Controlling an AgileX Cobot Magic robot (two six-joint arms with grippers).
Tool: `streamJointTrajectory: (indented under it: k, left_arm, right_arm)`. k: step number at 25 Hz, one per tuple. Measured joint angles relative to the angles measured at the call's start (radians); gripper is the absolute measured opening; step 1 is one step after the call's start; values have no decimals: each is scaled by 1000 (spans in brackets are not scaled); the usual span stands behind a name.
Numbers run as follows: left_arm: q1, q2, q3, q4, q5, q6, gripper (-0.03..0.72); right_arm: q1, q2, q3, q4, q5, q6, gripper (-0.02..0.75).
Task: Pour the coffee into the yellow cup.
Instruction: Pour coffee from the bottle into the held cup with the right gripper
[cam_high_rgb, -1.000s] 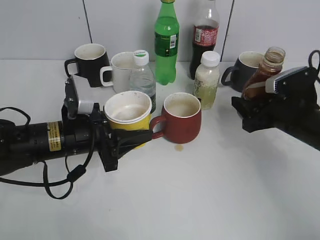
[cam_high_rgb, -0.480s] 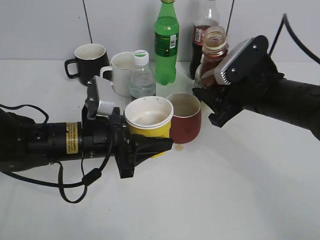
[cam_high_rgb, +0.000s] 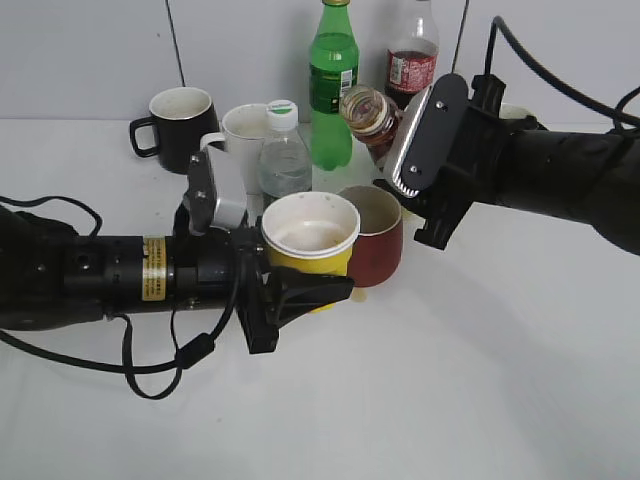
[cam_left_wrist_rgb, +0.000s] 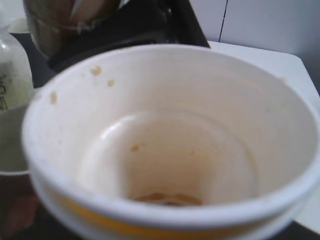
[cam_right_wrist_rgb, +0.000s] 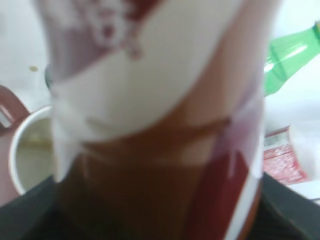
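Nearest the camera, the left tool (cam_high_rgb: 305, 290) is clenched on the yellow cup (cam_high_rgb: 309, 232), carrying it upright above the table (cam_high_rgb: 450, 390). It has slid further right than half a second ago, when the cup sat a little more to the left, and it now covers much of the red mug (cam_high_rgb: 378, 235) just behind it. The left wrist view looks straight into the cup (cam_left_wrist_rgb: 170, 145): white stained walls, a few brown flecks near the rim and a thin brownish trace at the bottom, though it is too blurred to say whether that is liquid.

Above and behind the cup, the right tool (cam_high_rgb: 400, 165) grips the coffee (cam_high_rgb: 372, 115) around its body. The bottle, upright a moment ago, is now tipped with its open neck pointing left and still upward. Its mouth hangs above the red mug, apart from the cup's rim. The right wrist view is filled by the swirl label of the coffee (cam_right_wrist_rgb: 155, 115), badly out of focus, so the fingers themselves cannot be made out there.

Further back stand the white mug (cam_high_rgb: 240, 140) and the black mug (cam_high_rgb: 180, 120). Against the wall are the green bottle (cam_high_rgb: 333, 85) and the cola bottle (cam_high_rgb: 411, 60).
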Motion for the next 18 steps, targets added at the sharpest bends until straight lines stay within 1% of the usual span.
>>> streamJointTrajectory:
  k: [10,15,18]
  left_arm:
    - [-6,-1,-66,27,48,0,379]
    - [-6,-1,-70,38,55,0,379]
    - [-6,-1,-71,37,56,0,379]
  right_arm:
    - [0,0,-42,0,15,-224,503]
    - [0,0,-69,0,13,-315,503]
    - [0,0,-69,0,3,-335,503]
